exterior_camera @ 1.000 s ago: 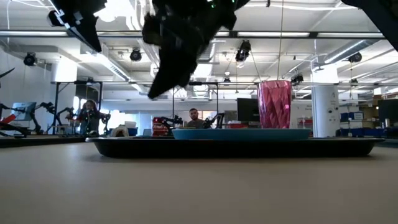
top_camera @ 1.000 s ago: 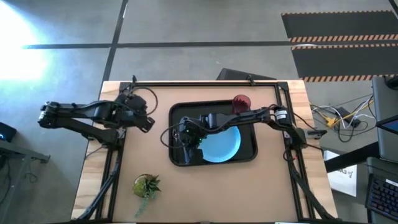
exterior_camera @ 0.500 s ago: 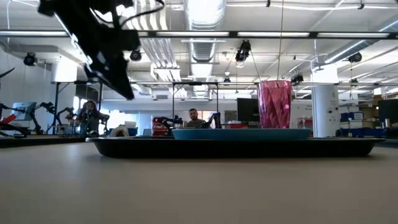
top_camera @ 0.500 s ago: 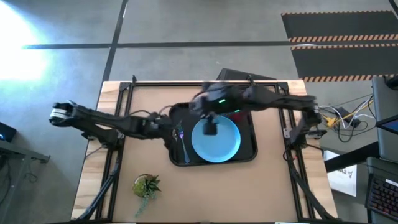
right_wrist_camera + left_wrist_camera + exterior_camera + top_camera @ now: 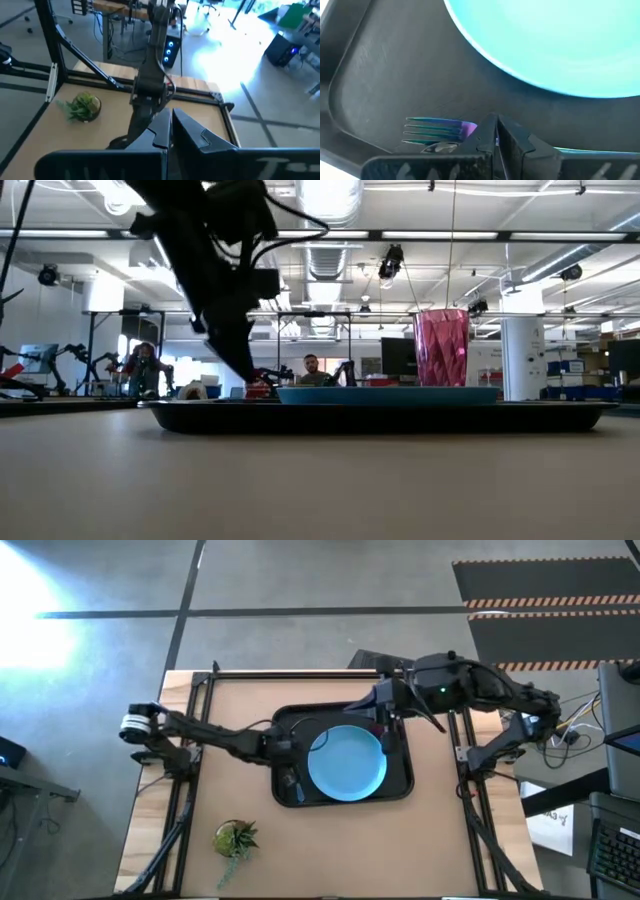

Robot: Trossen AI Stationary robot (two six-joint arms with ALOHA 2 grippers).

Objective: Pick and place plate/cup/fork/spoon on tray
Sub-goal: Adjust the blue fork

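The black tray (image 5: 400, 785) lies mid-table with the light-blue plate (image 5: 347, 762) on it. The dark-red cup (image 5: 442, 348) stands on the tray's far right; in the high view my right arm covers it. The fork (image 5: 437, 130) lies flat on the tray floor left of the plate (image 5: 560, 45), tines showing. A small grey oval (image 5: 440, 147) lies beside the tines; I cannot tell whether it is the spoon. My left gripper (image 5: 496, 131) is shut, tips down at the fork (image 5: 287, 753). My right gripper (image 5: 170, 127) is shut and empty, high over the tray's far right (image 5: 385, 710). My left gripper's shut fingertips stand at the fork's neck (image 5: 469, 129), slanting down from the table's left. They hide the spot, so I cannot tell whether they touch the fork. The fork lies flat on the tray floor.
A small potted plant (image 5: 235, 838) stands near the table's near left corner. A black metal frame (image 5: 330, 673) runs along the table's far and side edges. People sit in the room behind the table (image 5: 312, 368).
My left arm has reached from the table's left side over to the tray and lowered its shut gripper onto the tray's left part. My right arm has drawn back from the tray's left part, up and toward the far right. The plate now shows uncovered.
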